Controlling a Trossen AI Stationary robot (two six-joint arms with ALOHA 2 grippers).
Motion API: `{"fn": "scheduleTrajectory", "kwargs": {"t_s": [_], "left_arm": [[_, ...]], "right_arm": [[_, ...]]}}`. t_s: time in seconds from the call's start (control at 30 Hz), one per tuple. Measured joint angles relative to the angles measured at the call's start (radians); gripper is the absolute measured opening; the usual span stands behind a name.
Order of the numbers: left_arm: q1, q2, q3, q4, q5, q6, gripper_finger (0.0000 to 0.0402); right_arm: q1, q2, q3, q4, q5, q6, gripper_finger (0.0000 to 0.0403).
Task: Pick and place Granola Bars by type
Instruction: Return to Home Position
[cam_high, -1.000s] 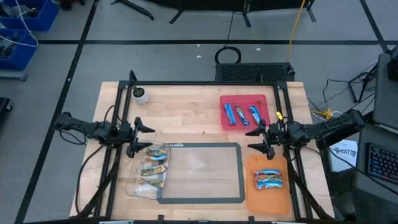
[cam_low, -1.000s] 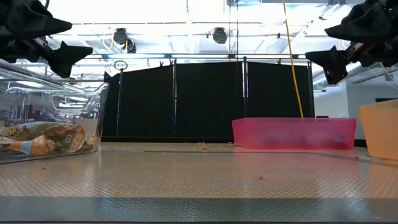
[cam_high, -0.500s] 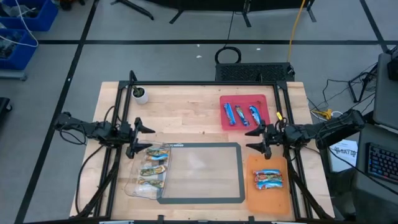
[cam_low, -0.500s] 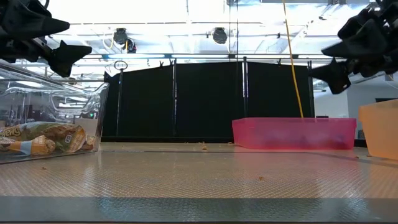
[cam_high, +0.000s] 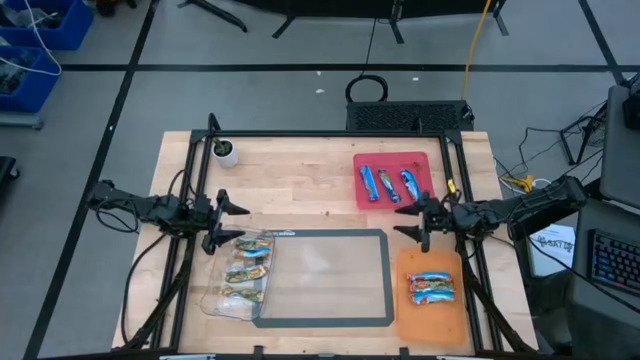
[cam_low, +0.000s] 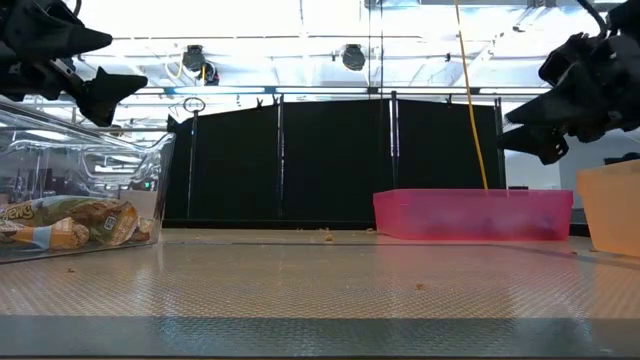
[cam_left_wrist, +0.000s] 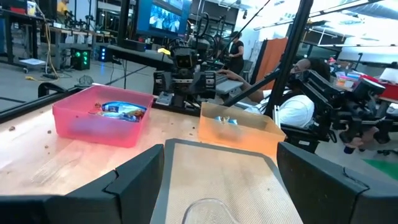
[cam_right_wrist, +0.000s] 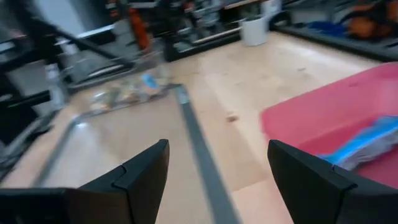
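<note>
Sorting is judged complete: no bar lies loose on the mat (cam_high: 325, 280), and each type sits in its own container. The step in hand is judged to be the return to the rest pose. The next move calls only for drawing each arm clear of the containers, with nothing carried. Left gripper (cam_high: 232, 224): jaws wide open, empty, touching nothing. The clear bin (cam_high: 225, 308) with the tan-green bars (cam_high: 247, 272) lies just ahead of and below its fingertips. Right gripper (cam_high: 403, 221): jaws part open, empty, raised off the table. The pink tray (cam_high: 362, 203) with the blue bars (cam_high: 385, 184) lies just beside these jaws on the far side. The orange tray (cam_high: 430, 325) with the red bars (cam_high: 431, 288) lies just beside them on the near side. The mat lies between the two sets of jaws.
</note>
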Motion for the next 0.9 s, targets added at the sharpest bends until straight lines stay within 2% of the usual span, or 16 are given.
{"fn": "scheduleTrajectory", "kwargs": {"t_s": [0.2, 0.9], "left_arm": [[0.0, 0.0, -0.002, 0.027, 0.0, 0.006, 0.031], [0.0, 0.0, -0.003, 0.042, 0.0, 0.009, 0.031]], "right_arm": [[-0.001, 0.018, 0.0, 0.0, 0.131, -0.005, 0.0263], [-0.001, 0.02, 0.0, 0.03, 0.128, -0.002, 0.0263]]}}
